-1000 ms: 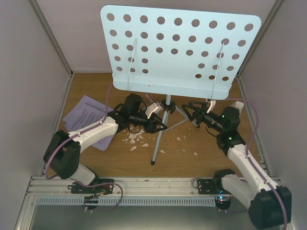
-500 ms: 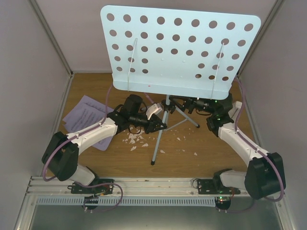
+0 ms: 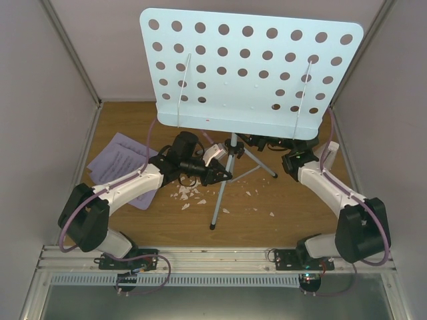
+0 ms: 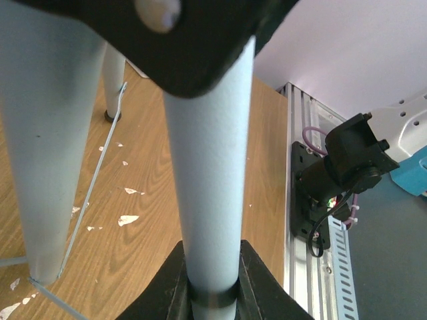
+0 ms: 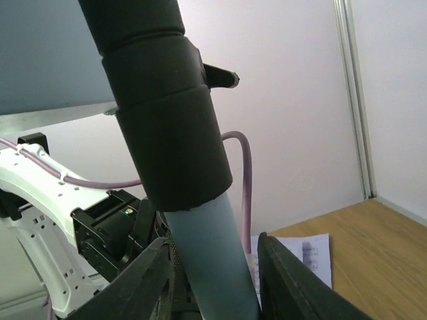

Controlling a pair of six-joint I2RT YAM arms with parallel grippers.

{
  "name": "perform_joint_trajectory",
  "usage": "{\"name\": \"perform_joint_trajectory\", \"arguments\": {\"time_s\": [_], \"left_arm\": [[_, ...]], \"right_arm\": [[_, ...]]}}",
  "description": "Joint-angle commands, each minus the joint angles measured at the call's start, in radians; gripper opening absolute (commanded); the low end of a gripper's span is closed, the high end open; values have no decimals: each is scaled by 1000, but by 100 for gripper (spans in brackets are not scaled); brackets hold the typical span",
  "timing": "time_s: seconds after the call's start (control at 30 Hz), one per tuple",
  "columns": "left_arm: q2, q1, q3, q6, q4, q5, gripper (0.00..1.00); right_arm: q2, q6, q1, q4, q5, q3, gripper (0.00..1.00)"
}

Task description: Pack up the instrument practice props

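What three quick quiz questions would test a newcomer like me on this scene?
1. True or false: the sheet-music pages rest on the music stand.
2. The left pincer grips: A a pale blue tube of the stand, B a page, C a crumb?
3. How many pincers have fingers around the stand?
Key: 1 false, they lie on the table; 2 A; 3 two, the right pincer straddles it too.
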Motion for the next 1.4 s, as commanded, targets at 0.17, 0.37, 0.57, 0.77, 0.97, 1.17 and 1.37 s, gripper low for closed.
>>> {"name": "perform_joint_trajectory", "arguments": {"time_s": [0.17, 0.37, 0.57, 0.77, 0.97, 1.17, 1.37], "left_arm": [[-15, -1, -3, 38, 36, -21, 0], [-39, -1, -11, 72, 49, -45, 0], [-157, -1, -40, 15, 128, -43, 0], [-245, -2, 9, -64, 199, -64, 0], [-287, -5, 13, -164, 292, -60, 0], [-307, -36, 5, -230, 306, -67, 0], [-345, -72, -17, -323, 295, -81, 0]], "right_arm": [[6, 43, 28, 136, -62, 56, 7], [-4, 13, 47, 121, -75, 25, 0], [-61, -41, 73, 35, -64, -33, 1], [-118, -106, 100, -76, -39, -86, 1], [-162, -113, 130, -95, -10, -149, 0], [-206, -74, 149, -91, 64, -207, 1], [-246, 42, 188, -104, 256, -279, 1]]}}
